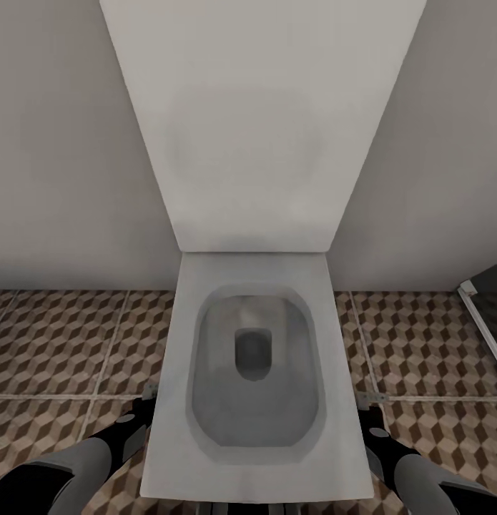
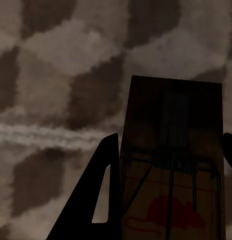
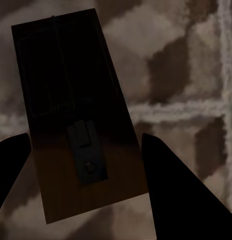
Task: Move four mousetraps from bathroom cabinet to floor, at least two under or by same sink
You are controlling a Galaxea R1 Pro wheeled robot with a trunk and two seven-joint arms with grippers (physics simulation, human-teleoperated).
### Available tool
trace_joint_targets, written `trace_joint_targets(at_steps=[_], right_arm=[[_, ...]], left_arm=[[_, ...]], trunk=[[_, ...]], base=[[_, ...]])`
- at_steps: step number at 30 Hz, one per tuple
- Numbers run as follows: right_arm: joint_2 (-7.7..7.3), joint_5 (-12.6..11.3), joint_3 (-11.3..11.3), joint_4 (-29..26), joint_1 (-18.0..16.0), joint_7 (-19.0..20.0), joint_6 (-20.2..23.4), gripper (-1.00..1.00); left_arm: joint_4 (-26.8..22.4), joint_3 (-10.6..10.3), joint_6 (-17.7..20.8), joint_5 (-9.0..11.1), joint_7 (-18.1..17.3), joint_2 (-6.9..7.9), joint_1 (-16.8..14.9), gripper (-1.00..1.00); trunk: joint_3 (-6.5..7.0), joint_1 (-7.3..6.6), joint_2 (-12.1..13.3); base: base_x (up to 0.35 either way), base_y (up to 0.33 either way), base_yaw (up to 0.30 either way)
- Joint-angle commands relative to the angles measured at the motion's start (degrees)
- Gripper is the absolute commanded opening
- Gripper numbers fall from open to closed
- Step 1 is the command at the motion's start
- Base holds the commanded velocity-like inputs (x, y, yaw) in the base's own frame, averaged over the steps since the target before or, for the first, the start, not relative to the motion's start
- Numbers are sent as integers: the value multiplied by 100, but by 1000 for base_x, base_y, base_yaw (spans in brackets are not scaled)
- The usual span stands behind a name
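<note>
In the left wrist view a brown wooden mousetrap [image 2: 172,112] with wire parts and a red mouse print sits between the dark fingers of my left gripper [image 2: 171,139], which is shut on it above the cube-patterned bathroom floor [image 2: 55,65]. The right wrist view shows a second mousetrap [image 3: 65,75] pinched between the fingers of my right gripper [image 3: 85,141], also over tile [image 3: 186,60]. Seen from the head, the left gripper [image 1: 144,402] and the right gripper [image 1: 370,409] hang low on either side of a toilet. The cabinet and sink are out of view.
A white toilet [image 1: 169,458] with its lid [image 1: 262,121] raised stands directly ahead against a grey wall. Patterned floor tiles [image 1: 62,343] spread to both sides. A dark panel with a white frame [image 1: 484,304] stands at the right edge.
</note>
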Motion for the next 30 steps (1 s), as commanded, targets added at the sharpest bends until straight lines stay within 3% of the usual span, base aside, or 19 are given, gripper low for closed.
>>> trace_joint_targets(at_steps=[1, 16, 30], right_arm=[[1, 50, -44, 8, -3, -19, -26, -100], [0, 20, -36, 8, -1, -307, -182, -100], [3, 57, -27, 16, -1, -293, -190, -100]], left_arm=[[7, -44, -19, 49, -10, 1, -3, -100], [7, -45, -19, 52, -10, 1, -3, -100], [7, -41, -12, 55, -10, 1, -3, -100]], trunk=[[-3, -1, -1], [-3, -1, -1], [-3, -1, -1]], base=[[0, 0, 0], [0, 0, 0], [0, 0, 0]])
